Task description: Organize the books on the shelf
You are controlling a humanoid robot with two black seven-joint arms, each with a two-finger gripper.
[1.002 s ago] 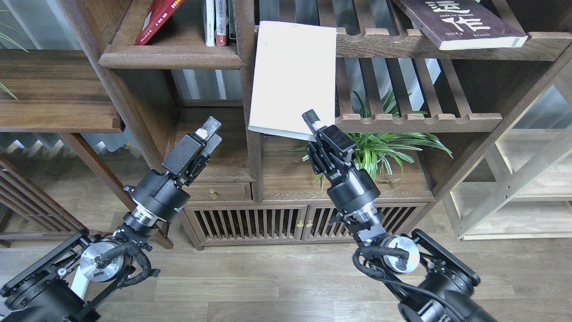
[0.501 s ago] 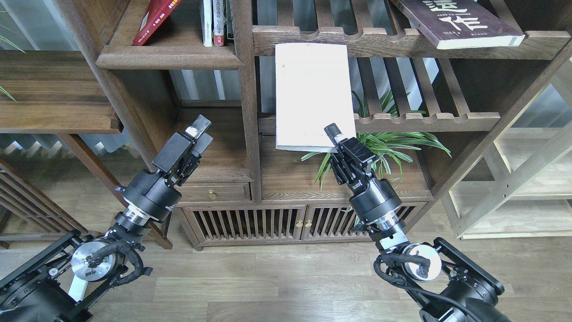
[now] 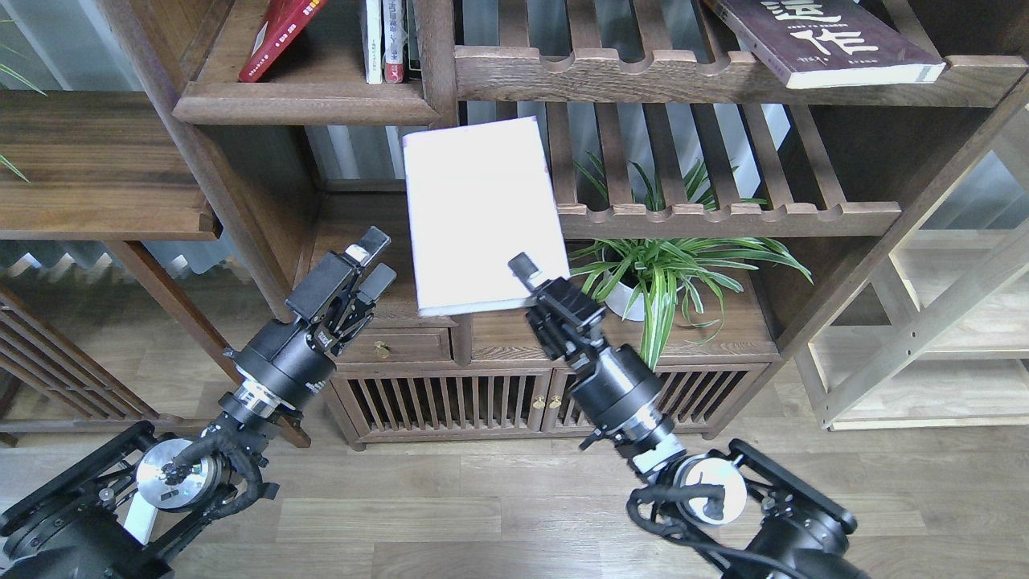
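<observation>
We are holding the white book (image 3: 481,213) by its lower right corner in our right gripper (image 3: 532,281), in front of the shelf (image 3: 514,76) post. A plant (image 3: 655,269) is sitting right of it. Our left gripper (image 3: 371,259) is hanging empty, fingers narrowly parted. The red book (image 3: 277,36) is leaning in the upper left bay; the brown book (image 3: 820,36) is lying on the top rack.

Both arms are matte black with thick round segments. Each wrist has a bright silver metal ring, and a silver disc sits at each elbow joint, with black cables looping around it. The left gripper (image 3: 371,264) has boxy black fingers with a pale tip pad. The right gripper (image 3: 530,277) is black too, with small white lettering on its body
</observation>
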